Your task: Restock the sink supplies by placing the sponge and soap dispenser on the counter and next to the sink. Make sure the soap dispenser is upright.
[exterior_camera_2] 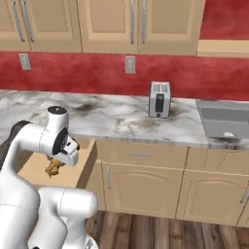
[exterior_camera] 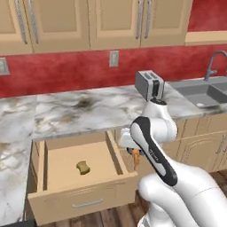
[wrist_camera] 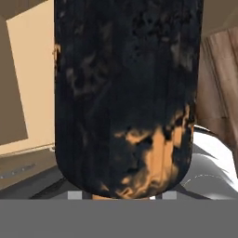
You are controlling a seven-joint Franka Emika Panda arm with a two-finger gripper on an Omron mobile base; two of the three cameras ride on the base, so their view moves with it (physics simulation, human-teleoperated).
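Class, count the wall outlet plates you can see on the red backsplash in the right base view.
2: one outlet plate at the left, another left of and above the toaster. The arm may hide more.

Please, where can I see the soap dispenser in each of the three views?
Left base view: soap dispenser, orange tip under the wrist, right of the open drawer.
Right base view: orange-brown bit under the hand, lower left.
Hand view: black body, centre.
Shared landmark: toaster.
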